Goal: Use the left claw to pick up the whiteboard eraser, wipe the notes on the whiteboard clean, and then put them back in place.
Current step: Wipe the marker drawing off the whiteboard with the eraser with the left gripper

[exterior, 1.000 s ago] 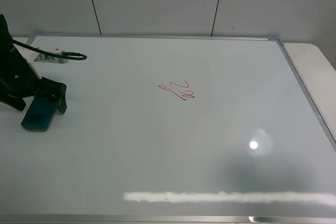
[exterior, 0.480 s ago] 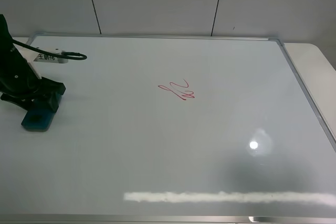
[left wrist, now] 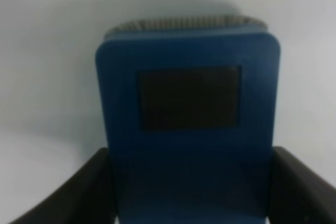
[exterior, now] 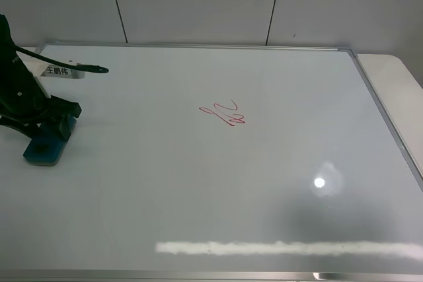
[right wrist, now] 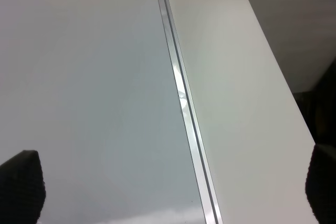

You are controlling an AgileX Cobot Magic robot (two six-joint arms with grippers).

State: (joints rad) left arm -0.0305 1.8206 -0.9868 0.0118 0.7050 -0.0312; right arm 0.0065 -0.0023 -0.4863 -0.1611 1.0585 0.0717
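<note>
At the left edge of the whiteboard (exterior: 198,196), the left claw (exterior: 47,135) straddles the teal whiteboard eraser (exterior: 38,152). Its fingers (left wrist: 92,190) sit closed against both long sides at the eraser's far end. The red notes (exterior: 225,114) lie well to the right.

My white table (exterior: 396,78) carries the whiteboard (exterior: 198,189), lying flat on it; only a strip of tabletop shows beyond the board's right edge.

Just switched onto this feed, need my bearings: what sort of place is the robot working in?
Probably a lab or office bench: a whiteboard lies flat on a white table, plain panelled wall behind, with red notes and an eraser on it.
</note>
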